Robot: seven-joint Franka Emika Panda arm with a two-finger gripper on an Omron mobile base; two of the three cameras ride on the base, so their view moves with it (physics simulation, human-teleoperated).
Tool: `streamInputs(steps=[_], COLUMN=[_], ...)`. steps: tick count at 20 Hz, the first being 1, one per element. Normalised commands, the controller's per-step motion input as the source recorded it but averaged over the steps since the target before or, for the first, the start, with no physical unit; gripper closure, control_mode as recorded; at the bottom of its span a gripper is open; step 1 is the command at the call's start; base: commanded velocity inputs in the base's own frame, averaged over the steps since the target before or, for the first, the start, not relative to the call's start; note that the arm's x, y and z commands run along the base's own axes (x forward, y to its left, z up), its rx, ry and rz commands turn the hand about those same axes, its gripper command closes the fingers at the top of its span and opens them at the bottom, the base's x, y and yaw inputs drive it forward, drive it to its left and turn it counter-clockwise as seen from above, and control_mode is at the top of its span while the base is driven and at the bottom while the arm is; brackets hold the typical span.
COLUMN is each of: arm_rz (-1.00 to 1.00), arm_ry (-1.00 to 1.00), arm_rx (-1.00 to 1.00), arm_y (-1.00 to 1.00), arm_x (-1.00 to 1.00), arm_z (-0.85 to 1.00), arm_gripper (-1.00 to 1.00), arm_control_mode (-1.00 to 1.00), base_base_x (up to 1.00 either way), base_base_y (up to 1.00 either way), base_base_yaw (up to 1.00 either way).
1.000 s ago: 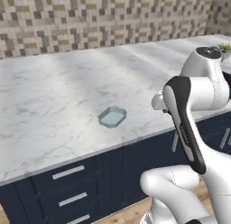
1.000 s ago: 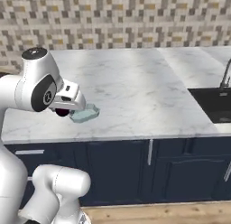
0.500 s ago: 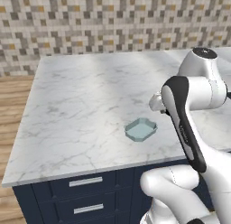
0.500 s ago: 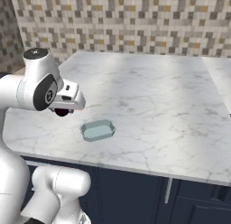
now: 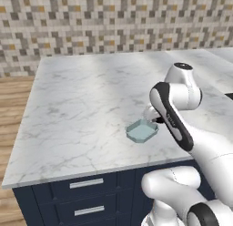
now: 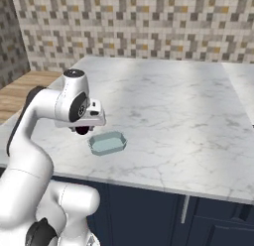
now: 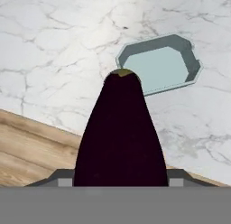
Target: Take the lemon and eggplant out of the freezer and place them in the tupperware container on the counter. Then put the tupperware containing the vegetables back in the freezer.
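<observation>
The hand (image 6: 83, 129) is clenched on the eggplant (image 7: 121, 137), holding it above the marble surface (image 5: 86, 102), just beside the tupperware container (image 5: 142, 130). The container sits near the surface's front edge with nothing inside. From the hand camera, the eggplant's tip overlaps the container's near rim.

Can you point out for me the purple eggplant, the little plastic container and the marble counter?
eggplant (image 7: 119, 137), hand view, middle of its dark body.
container (image 7: 155, 67), hand view, its pale floor.
counter (image 5: 86, 106), left base view, bare marble left of the container.
</observation>
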Motion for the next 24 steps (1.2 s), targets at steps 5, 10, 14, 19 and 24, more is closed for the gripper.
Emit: streamInputs(steps=[5, 10, 14, 19, 24], arm_rz=[0.05, 0.00, 0.00, 0.00, 0.00], arm_ry=[0.12, 0.06, 0.02, 0.04, 0.01], arm_rx=[-0.01, 0.00, 0.00, 0.00, 0.00], arm_y=[-0.02, 0.00, -0.01, -0.03, 0.00], arm_x=[1.00, 0.88, 0.71, 0.61, 0.43], arm_z=[-0.99, -0.71, -0.47, -0.61, -0.52], arm_gripper=[1.00, 1.00, 1.00, 1.00, 1.00], arm_control_mode=[-1.00, -1.00, -1.00, -1.00, -1.00], base_base_x=[0.00, 0.00, 0.00, 0.00, 0.00], base_base_y=[0.00, 0.00, 0.00, 0.00, 0.00], base_base_yaw=[0.00, 0.00, 0.00, 0.00, 0.00])
